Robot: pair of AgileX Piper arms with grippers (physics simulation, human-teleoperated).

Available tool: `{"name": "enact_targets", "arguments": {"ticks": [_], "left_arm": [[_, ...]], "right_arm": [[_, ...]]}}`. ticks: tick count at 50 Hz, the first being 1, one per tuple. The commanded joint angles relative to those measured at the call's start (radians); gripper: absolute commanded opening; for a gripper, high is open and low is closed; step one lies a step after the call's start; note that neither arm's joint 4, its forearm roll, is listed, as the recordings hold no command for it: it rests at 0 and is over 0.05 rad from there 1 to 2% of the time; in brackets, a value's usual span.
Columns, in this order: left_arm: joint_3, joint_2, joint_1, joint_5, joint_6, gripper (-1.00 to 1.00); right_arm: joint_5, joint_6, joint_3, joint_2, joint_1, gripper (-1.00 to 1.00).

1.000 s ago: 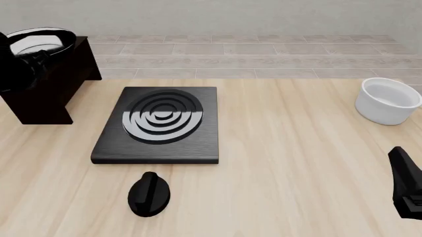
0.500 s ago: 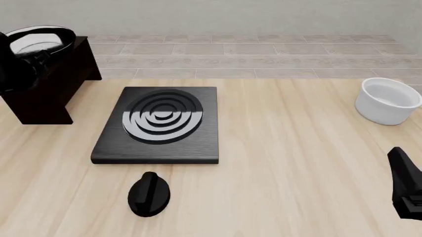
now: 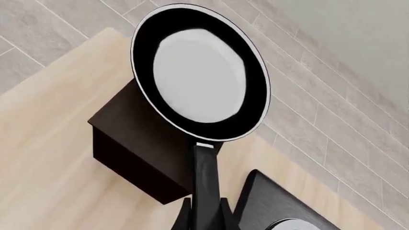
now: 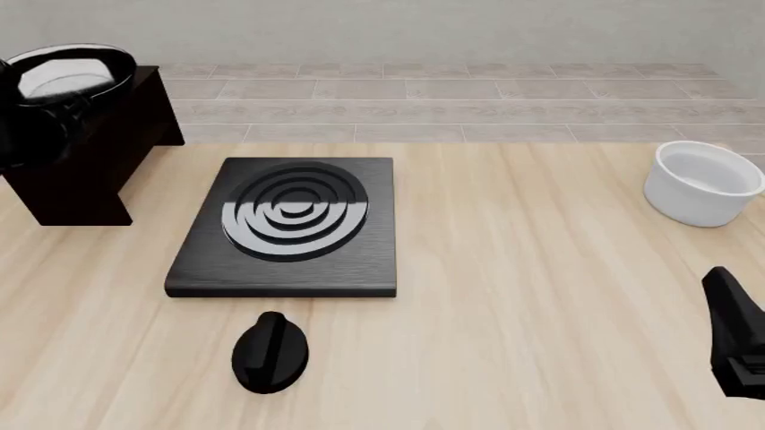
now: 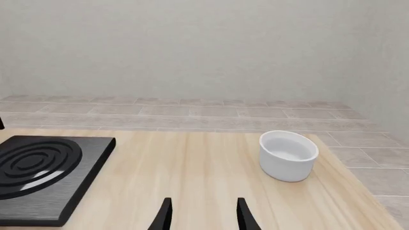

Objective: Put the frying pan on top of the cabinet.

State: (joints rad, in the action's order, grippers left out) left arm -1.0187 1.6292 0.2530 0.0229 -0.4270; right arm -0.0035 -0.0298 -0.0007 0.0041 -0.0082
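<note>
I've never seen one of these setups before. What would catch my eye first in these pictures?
Probably the glossy black frying pan, held by its long handle in the left gripper above the dark cabinet at the table's far left. Next, the black stove plate with shiny rings in the middle, a black knob in front of it. A white bowl sits alone at the far right.

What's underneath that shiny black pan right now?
Under the frying pan is the dark cabinet, with the left fingers clamping the handle. The pan hides much of the cabinet's top, so whether it rests there or hovers cannot be seen.
</note>
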Motion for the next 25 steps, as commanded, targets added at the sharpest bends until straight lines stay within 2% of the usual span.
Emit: {"name": "enact_targets", "arguments": {"ticks": [1, 25], "left_arm": [[0.015, 0.032, 0.013, 0.01, 0.014, -1.0], [0.04, 0.028, 0.013, 0.023, 0.014, -1.0]], "right_arm": [[-0.001, -0.001, 0.0, 0.001, 0.0, 1.0], [0.001, -0.003, 0.0, -0.001, 0.001, 1.0]]}}
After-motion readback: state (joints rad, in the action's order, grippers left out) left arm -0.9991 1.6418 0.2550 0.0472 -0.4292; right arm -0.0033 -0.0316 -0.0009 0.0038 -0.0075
